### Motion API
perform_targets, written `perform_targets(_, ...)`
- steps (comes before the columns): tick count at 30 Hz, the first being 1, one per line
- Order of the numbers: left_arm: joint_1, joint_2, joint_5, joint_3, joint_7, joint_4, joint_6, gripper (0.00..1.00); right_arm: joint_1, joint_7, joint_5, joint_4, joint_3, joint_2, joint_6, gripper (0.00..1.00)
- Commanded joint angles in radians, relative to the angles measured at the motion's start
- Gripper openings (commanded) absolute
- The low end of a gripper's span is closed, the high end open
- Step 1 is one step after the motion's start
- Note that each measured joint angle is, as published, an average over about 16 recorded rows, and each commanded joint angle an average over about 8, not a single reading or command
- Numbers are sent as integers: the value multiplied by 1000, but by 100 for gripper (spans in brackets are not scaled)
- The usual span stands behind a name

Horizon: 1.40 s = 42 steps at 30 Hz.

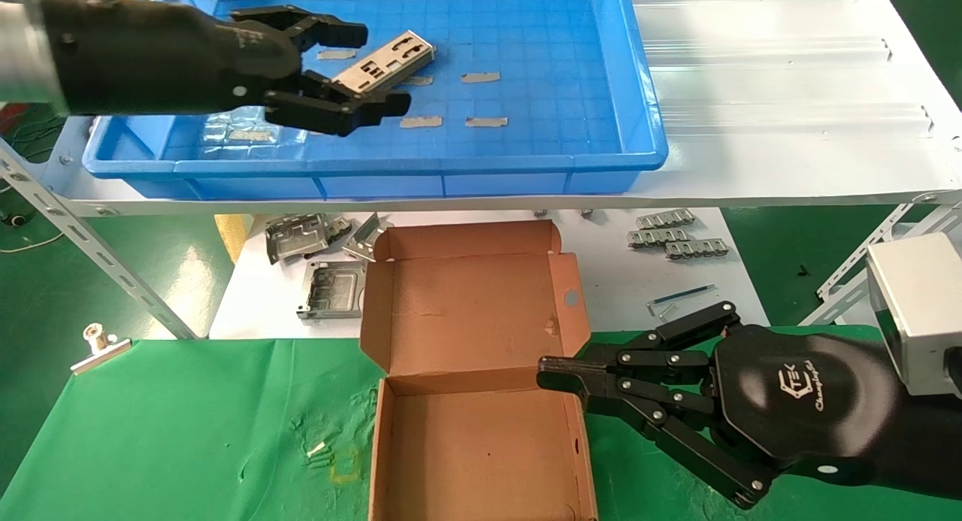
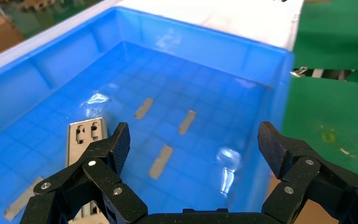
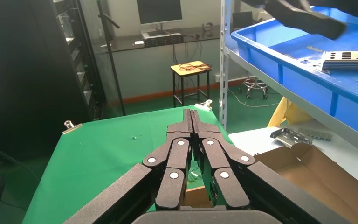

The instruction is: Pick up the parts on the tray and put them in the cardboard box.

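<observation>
Left gripper spread over part in tray, right gripper parked

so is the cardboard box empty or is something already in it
Empty as far as visible: the cardboard box lies open, showing bare brown floor; its near end is out of frame.

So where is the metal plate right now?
In the head view the plate lies in the tray, left of centre among tape scraps, below the open jaws of the left gripper.
</observation>
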Motion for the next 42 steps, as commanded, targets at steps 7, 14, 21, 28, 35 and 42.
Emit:
perform_targets(7,-109,116,102,55,62,210,-129,100,0,0,0,0,0,0,0,0)
perform_targets(14,-138,180,141,71,83,323,-316,100,0,0,0,0,0,0,0,38)
perform_targets(21,-146,207,143,71,71,380,-372,83,0,0,0,0,0,0,0,100)
perform_targets(28,-153,213,135,66,62,402,-357,98,0,0,0,0,0,0,0,100)
perform_targets(35,-153,211,136,67,69,410,-336,82,0,0,0,0,0,0,0,100)
perform_targets(42,-150,217,146,73,77,416,-344,4,0,0,0,0,0,0,0,100)
